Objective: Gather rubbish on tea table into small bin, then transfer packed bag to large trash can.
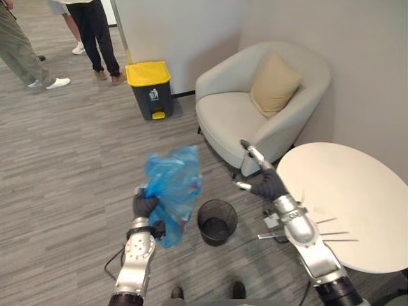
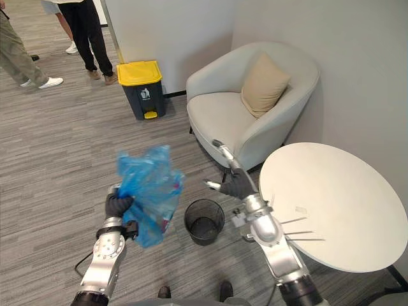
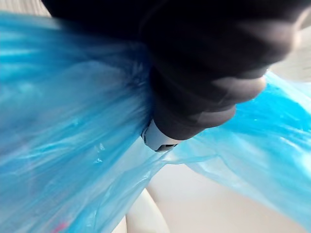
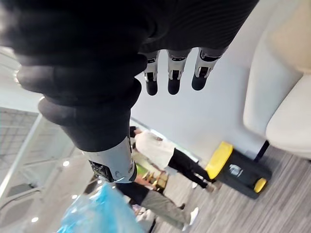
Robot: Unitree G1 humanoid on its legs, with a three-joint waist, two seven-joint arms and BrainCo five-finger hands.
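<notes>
Left robot hand (image 1: 145,205) seemingly clutching the blue bag (image 1: 173,185) beside the small bin (image 1: 217,238), right robot hand (image 1: 266,185) spread empty: we should carry steadily.

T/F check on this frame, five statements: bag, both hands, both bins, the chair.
1. The left hand holds the blue bag up off the floor. True.
2. The right hand grips the small mesh bin. False: its fingers are straight, it holds nothing, and it is raised in the air apart from the bin.
3. The yellow lid of the large trash can is open. False: the lid is shut.
4. A tan cushion leans in the armchair. True.
5. The small mesh bin stands on the floor beside the round table. True.
</notes>
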